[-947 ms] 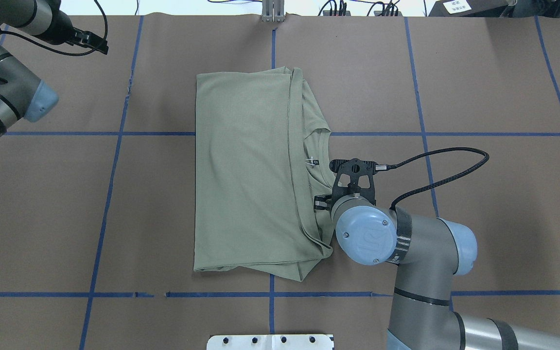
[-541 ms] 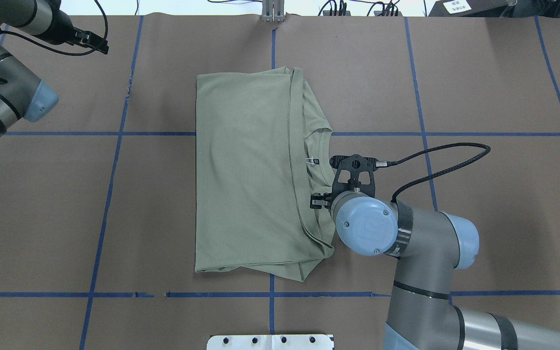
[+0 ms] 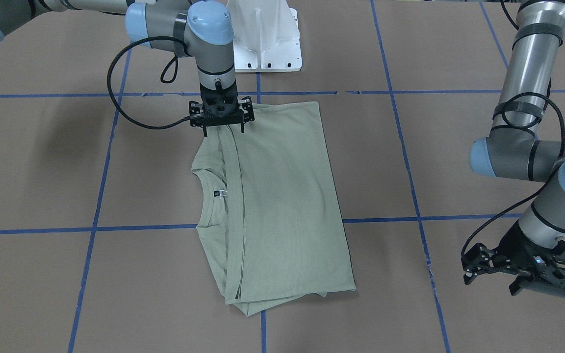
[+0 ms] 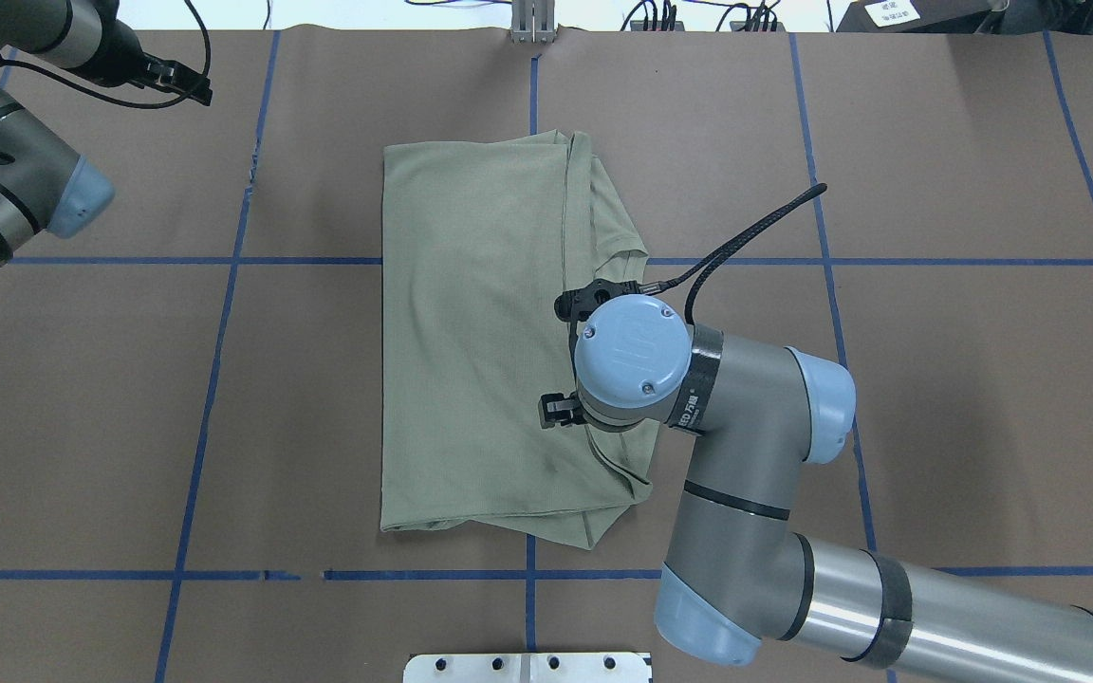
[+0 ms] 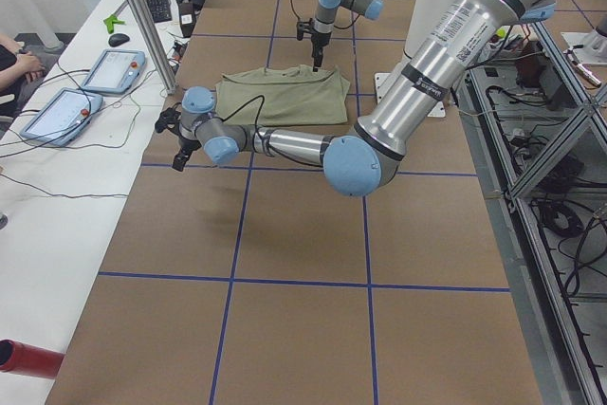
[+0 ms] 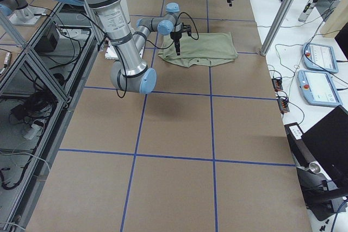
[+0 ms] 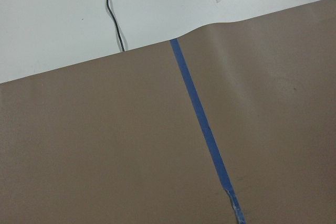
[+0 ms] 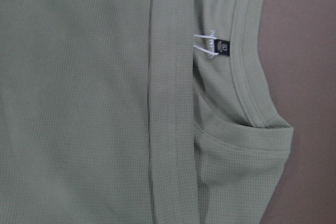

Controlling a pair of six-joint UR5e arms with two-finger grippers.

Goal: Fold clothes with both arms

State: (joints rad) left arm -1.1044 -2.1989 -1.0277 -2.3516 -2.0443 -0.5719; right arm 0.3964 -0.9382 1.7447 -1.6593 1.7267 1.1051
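The pale sage-green shirt (image 4: pixel 471 332) lies folded into a tall rectangle at mid-table, and also shows in the front view (image 3: pixel 282 196). Its ribbed collar (image 8: pixel 244 77) and black neck tag (image 8: pixel 224 48) face the robot's right. My right gripper (image 3: pixel 222 128) points straight down just above the shirt's near edge by the collar, with its fingers apart and nothing held. In the overhead view the right wrist (image 4: pixel 627 351) hides it. My left gripper (image 4: pixel 188 83) is at the far left corner, well clear of the shirt, fingers apart and empty.
The white base pedestal (image 3: pixel 263 44) stands at the robot's edge of the table. Blue tape lines (image 7: pixel 202 124) grid the brown table cover. Operator tablets (image 5: pixel 114 68) lie on a side bench beyond the table's far edge.
My right arm has swung left from beside the collar to over the shirt's right part, and its wrist has turned, swinging the cable up. The left arm and the shirt have not moved.
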